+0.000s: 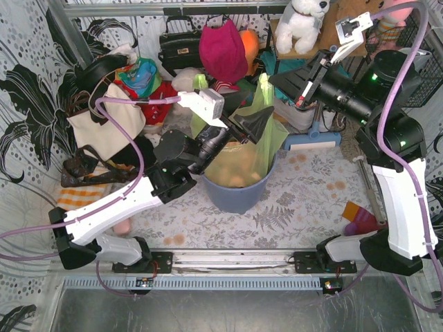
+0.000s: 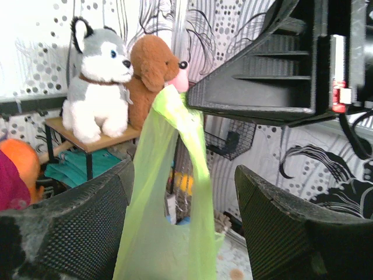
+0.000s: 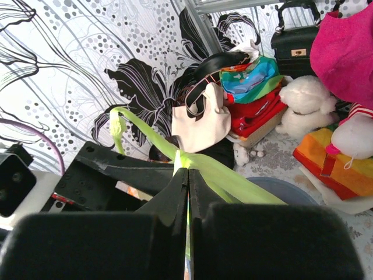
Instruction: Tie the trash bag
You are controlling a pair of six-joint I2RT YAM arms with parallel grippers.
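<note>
At the middle of the desk (image 1: 304,207), between the two arm bases: blue-grey bin (image 1: 235,197), upright, serving as a stand and keeping the load from sliding during work on the top.

Inside the bin, the trash bag (image 1: 266,142): lime-green, see-through, tan crumpled paper showing through the lower part. Upper part drawn up out of the rim and toward the far right. Probably stretched this way to gather the slack plastic into a strip long enough for a knot.

Above and beyond the bin, right gripper (image 3: 187,172): closed tight on a narrow strip of the bag, plastic pinched flat between the fingers, a loose end curling away past the pinch in the right wrist view. Holds the strip high and fairly taut, apparently as an anchor for the other arm's work.

Lower, just over the bin's mouth, left gripper (image 2: 183,169): spread wide, gripping nothing, one finger on each side of the hanging green strip. Clearly apart from the plastic on one side; touching or merely close on the other, cannot tell. Placed so, by the look of it, for closing on the strip below the other pinch, or for passing around it to form a loop.

No knot visible anywhere along the strip; tying judged at an early stage.
</note>
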